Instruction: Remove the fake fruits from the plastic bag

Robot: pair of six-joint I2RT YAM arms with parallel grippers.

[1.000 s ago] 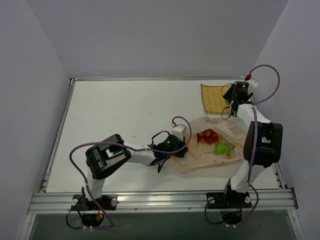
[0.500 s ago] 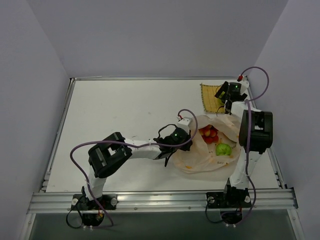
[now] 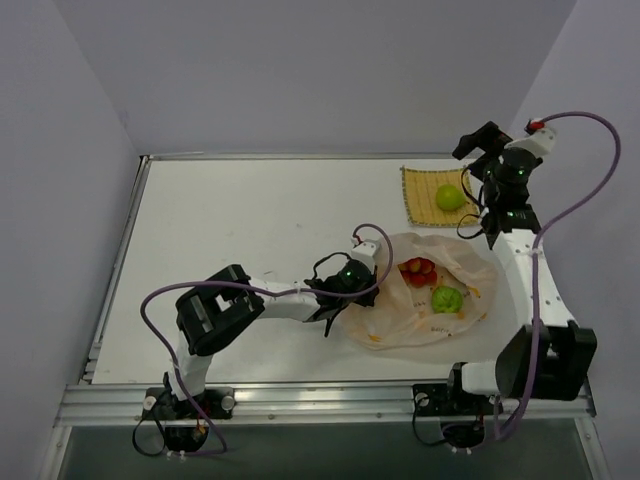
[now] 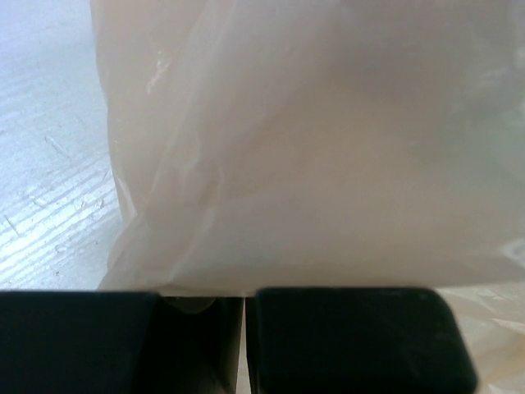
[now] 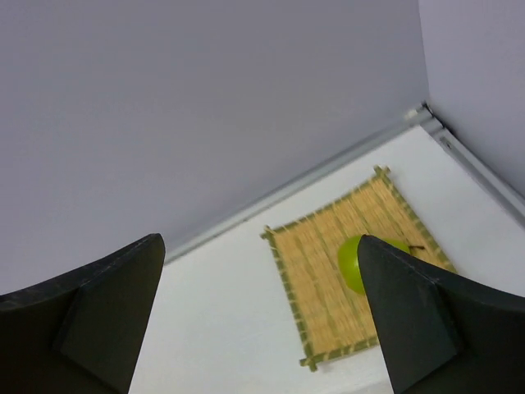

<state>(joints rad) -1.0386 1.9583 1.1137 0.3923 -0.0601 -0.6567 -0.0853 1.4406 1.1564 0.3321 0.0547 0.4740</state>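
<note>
Top external view: the plastic bag [image 3: 400, 318] lies crumpled on the table [image 3: 240, 230] right of centre, its mouth spread open toward the far right. Two fake fruits show inside it: a red berry cluster [image 3: 418, 270] near its far edge and, just beside that on the near side, a green lumpy fruit [image 3: 446, 298]. A third fruit, the yellow-green round fruit [image 3: 449, 197], sits outside the bag on the woven mat [image 3: 418, 200] in the far right corner of the table, well apart from the bag. The left gripper [image 3: 362, 295] rests low at the bag's left edge. In the left wrist view its jaws [image 4: 246, 300] are clenched almost together, with a fold of the bag [image 4: 312, 164] pinched in the thin slit between them and the pale film filling most of the frame above the white tabletop [image 4: 41, 164]. The right gripper [image 3: 478, 140] hangs high over the far right corner, above the mat. In the right wrist view it [image 5: 258, 242] is spread wide with nothing between its jaws, looking down on the mat [image 5: 316, 263], where the round fruit [image 5: 353, 263] is partly hidden behind the right-hand finger [image 5: 426, 328].
</note>
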